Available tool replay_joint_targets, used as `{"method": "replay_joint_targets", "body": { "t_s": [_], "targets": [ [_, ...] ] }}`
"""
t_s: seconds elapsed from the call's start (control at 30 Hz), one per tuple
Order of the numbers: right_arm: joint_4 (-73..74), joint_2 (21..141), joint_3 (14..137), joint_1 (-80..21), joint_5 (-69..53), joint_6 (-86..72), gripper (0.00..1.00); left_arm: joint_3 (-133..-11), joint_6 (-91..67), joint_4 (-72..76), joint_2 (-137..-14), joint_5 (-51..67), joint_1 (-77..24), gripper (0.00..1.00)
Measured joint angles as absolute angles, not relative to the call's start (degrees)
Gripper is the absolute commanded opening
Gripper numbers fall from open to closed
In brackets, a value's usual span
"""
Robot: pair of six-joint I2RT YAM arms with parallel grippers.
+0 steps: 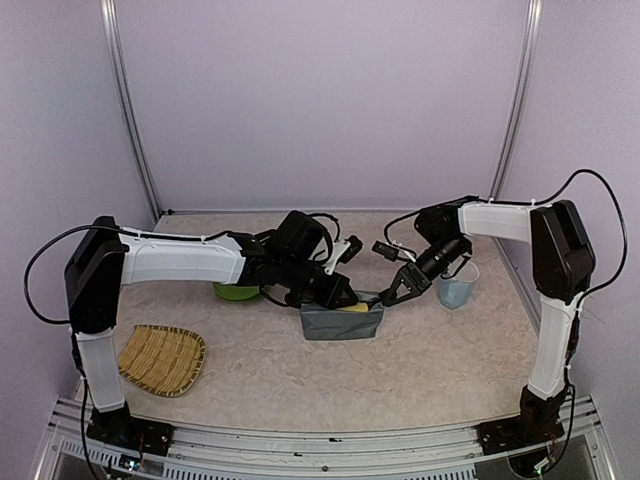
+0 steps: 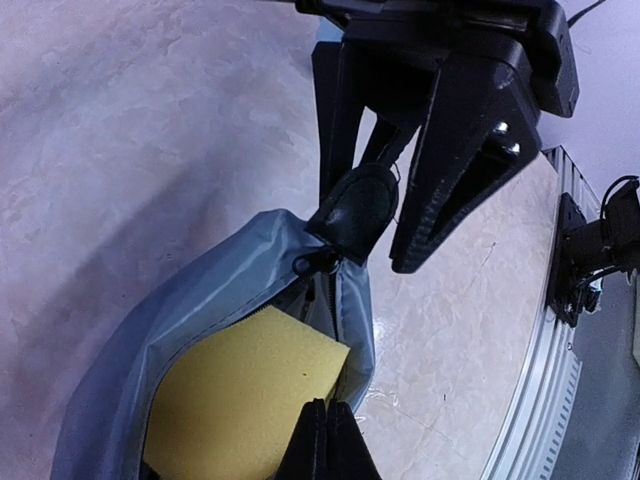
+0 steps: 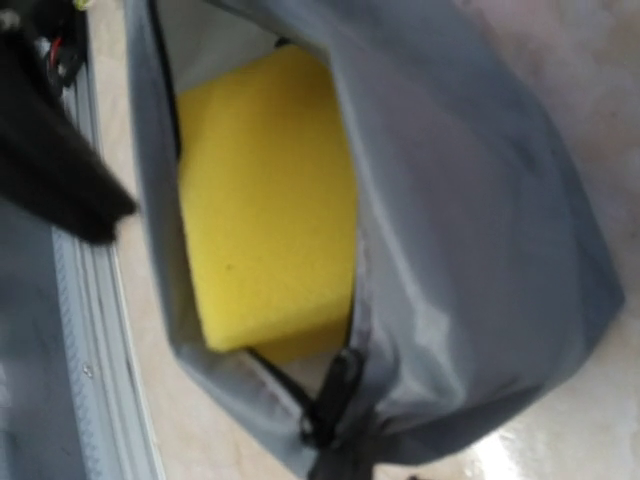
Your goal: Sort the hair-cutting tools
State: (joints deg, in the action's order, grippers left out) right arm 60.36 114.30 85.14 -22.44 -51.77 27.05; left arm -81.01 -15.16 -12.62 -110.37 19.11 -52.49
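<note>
While left gripper (image 2: 322, 428) sits clenched at pouch (image 2: 200, 300) rim, right gripper (image 1: 393, 296) (parted) straddles zipper (image 2: 357, 210).

- The top external view looks down from above and behind the arm bases, well back from the grey pouch (image 1: 342, 322).
- The left wrist view hangs close over the pouch's open mouth, facing the right gripper (image 2: 365, 235) beyond it.
- The right wrist view looks into that mouth, nearer still.
- All three share the pouch and the yellow sponge (image 3: 265, 200) inside.
</note>
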Motion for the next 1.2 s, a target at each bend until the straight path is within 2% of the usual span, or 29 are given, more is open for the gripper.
{"method": "replay_joint_targets", "body": {
  "t_s": [0.1, 0.17, 0.37, 0.6, 0.87, 1.0, 1.03, 1.07, 1.1, 1.2],
  "targets": [
    [60.34, 114.56, 85.25, -22.44, -52.34, 26.85, 0.12, -81.62, -15.51, -11.97, -112.42, 21.41, -52.49, 0.00],
    [60.38, 114.65, 85.25, -22.44, -52.84, 26.79, 0.07, -82.83, -15.75, -11.99, -114.50, 22.57, -52.49, 0.00],
    [62.11, 114.65, 85.25, -22.44, -56.29, 29.15, 0.02, -85.25, -16.36, -12.01, -119.13, 23.11, -52.42, 0.00],
    [67.42, 115.66, 85.34, -22.33, -61.73, 35.99, 0.01, -86.87, -18.44, -11.53, -121.95, 23.49, -51.42, 0.00],
    [69.71, 116.36, 85.34, -22.31, -64.88, 38.74, 0.02, -83.77, -17.32, -11.60, -116.07, 19.14, -52.56, 0.46],
    [70.65, 116.36, 85.34, -22.04, -65.60, 38.92, 0.02, -81.73, -15.97, -12.12, -108.79, 15.18, -52.77, 0.55],
    [70.70, 116.36, 85.34, -21.96, -65.60, 38.94, 0.02, -81.28, -15.38, -11.94, -106.69, 13.80, -52.88, 0.71],
    [70.70, 116.36, 85.32, -21.91, -65.63, 38.96, 0.02, -80.51, -14.61, -11.27, -104.79, 12.23, -53.12, 0.95],
    [70.70, 116.36, 85.32, -21.85, -65.60, 38.96, 0.02, -78.83, -13.02, -9.39, -101.97, 9.91, -53.65, 0.98],
    [70.81, 116.38, 85.32, -21.82, -65.63, 39.11, 0.02, -69.95, -9.32, 0.30, -92.31, 3.42, -56.66, 0.99]
  ]
}}
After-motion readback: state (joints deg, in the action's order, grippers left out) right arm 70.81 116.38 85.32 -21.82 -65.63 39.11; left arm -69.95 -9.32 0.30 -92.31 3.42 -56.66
